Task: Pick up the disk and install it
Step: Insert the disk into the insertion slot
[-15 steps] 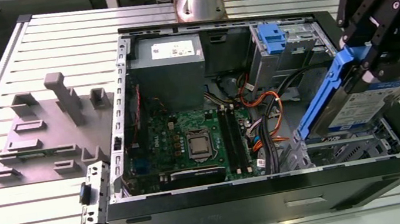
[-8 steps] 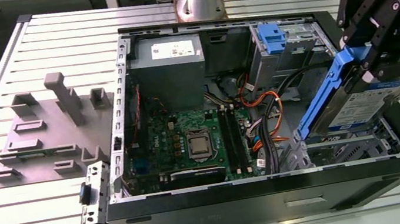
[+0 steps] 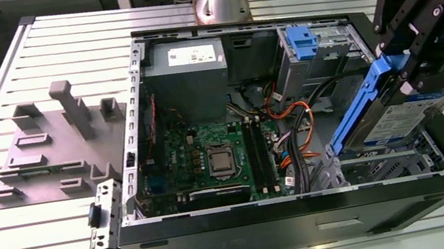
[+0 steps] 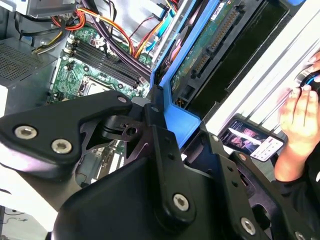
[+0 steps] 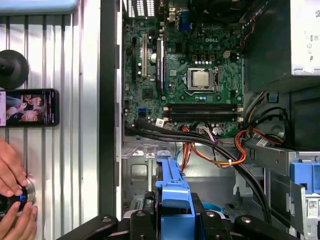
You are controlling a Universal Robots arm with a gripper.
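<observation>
On the exterior view's left, a flat grey plastic fixture plate (image 3: 53, 146) studded with upright blocks and posts lies on the ribbed, slatted aluminium table (image 3: 10, 242), near its left edge. Just beside it stands the open black sheet-metal computer case (image 3: 308, 227), lying on its side near the table's front edge. Inside, a green printed motherboard (image 3: 209, 156) with a square metal processor socket covers the case floor; behind it sits a grey metal power supply box with a white sticker (image 3: 187, 70). A bundle of orange, black and blue cables (image 3: 287, 121) curls between the board and the drive bays. Toward the case's back right corner, a small blue plastic bracket (image 3: 301, 43) sits in a perforated metal cage.

Above the case's front right corner hangs the black, angular gripper (image 3: 412, 73), its fingers clamped on the flat rectangular silver hard drive with a white-and-blue label and blue plastic carrier frame (image 3: 388, 113). The drive is held tilted, its lower end dipping inside the case over the bare metal bay, off the table.

In the first wrist view, a dark glossy smartphone (image 5: 29, 107) lies on the table slats outside the case wall, and a person's hands (image 5: 12, 195) rest on a small round black knob (image 5: 17, 197) near it.
</observation>
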